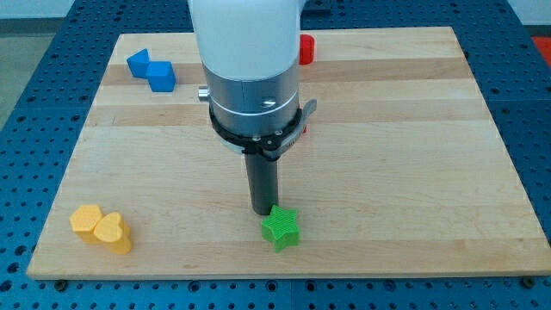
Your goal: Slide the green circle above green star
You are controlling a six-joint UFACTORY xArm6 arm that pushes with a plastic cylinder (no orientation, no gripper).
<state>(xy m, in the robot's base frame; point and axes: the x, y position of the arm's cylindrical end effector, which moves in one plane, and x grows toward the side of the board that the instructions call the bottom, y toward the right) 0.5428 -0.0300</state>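
Judging by this one view, the task looked unfinished: no green circle could be seen anywhere, possibly hidden behind the arm's wide housing, so I could not tell where it lay. My tip (262, 212) stood almost touching the green star (281, 228), which sat just beside it toward the view's bottom right. No claw existed on this rig, only a bare dark rod holding nothing. Far toward the view's bottom left of my tip lay a yellow pair (102, 228), one heart-shaped; far to the top left, two blue blocks (151, 70). A red block (306, 48) peeked out beyond the housing. All looked like ridged plastic on a pale, grained wooden tabletop (413, 155).
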